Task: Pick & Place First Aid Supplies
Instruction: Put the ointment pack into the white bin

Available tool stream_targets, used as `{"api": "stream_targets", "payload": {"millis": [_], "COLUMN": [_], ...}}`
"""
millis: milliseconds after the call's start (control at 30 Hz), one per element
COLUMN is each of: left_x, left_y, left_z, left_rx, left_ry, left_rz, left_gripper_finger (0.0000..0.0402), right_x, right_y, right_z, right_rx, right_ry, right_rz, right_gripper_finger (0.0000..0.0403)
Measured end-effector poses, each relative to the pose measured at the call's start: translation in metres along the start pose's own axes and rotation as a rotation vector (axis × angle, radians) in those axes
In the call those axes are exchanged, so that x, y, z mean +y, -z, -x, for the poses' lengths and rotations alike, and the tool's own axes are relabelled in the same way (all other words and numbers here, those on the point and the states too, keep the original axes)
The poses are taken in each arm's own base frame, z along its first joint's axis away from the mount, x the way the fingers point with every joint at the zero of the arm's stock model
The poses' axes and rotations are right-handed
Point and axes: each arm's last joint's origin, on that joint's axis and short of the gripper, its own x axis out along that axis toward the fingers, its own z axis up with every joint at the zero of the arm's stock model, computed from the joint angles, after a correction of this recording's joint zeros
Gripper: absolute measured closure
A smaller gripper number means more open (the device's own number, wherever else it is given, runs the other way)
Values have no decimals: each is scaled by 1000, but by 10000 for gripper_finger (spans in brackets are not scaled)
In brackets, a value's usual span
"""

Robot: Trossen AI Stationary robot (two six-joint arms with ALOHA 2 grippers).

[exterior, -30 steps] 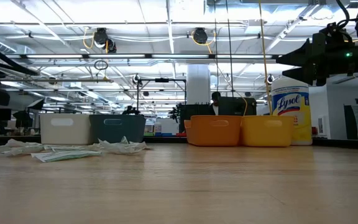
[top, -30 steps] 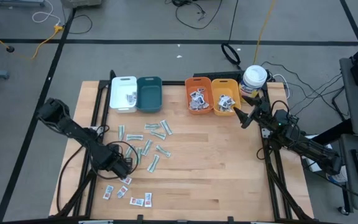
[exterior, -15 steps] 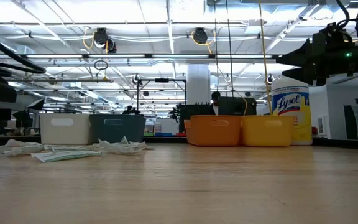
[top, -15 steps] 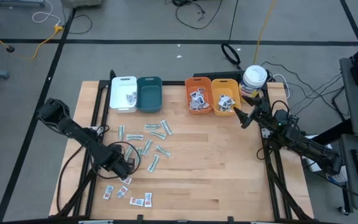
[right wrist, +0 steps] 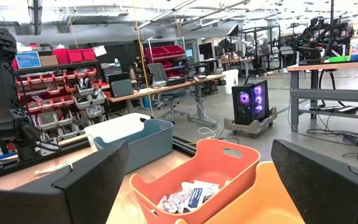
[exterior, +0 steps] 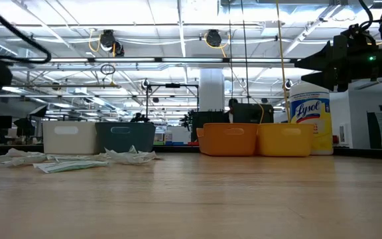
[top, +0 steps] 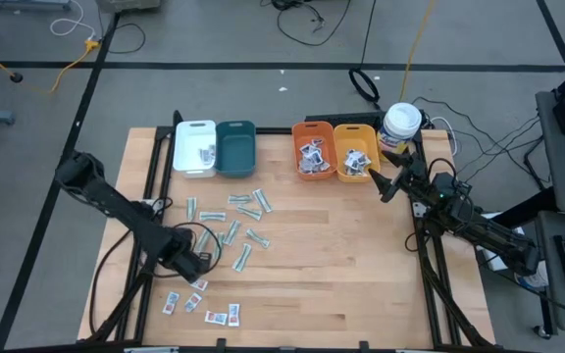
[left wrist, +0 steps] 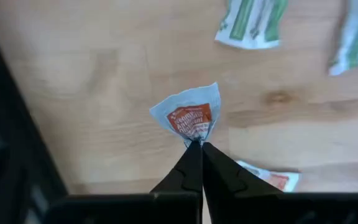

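Grasp step: left gripper [left wrist: 196, 144] pinched fully closed on 1 small white red-printed packet [left wrist: 190, 116]; next, lift and carry to a bin. Right gripper [right wrist: 191, 180] waits, fully open and empty.

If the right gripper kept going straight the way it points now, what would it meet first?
The right gripper, open, hangs by the yellow bin and points across the bin row. Its wrist view looks over the orange bin, so probably no bin or packet, as its height should clear them.
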Motion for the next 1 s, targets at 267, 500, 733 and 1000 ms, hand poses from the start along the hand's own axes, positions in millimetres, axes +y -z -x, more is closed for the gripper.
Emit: {"api": "stream_targets", "payload": {"millis": [267, 500, 733, 1000], "left_x": [5, 11, 12, 4], "left_y": [-6, -10, -25, -72], "left_z": [35, 63, 84, 100], "left_rx": [54, 75, 47, 2], "left_ry": [146, 264, 276, 280], "left_rz": [-36, -76, -76, -76], "left_gripper_finger": [400, 401, 401, 401], "right_x": [0, 0, 0, 0], "right_y": [0, 0, 0, 0], "right_z": [0, 0, 0, 0], "right_rx": [0, 0, 0, 0], "right_ry": [0, 0, 0, 0], "right_rz": [0, 0, 0, 0], "right_gripper_finger": [11, 11, 11, 11]}}
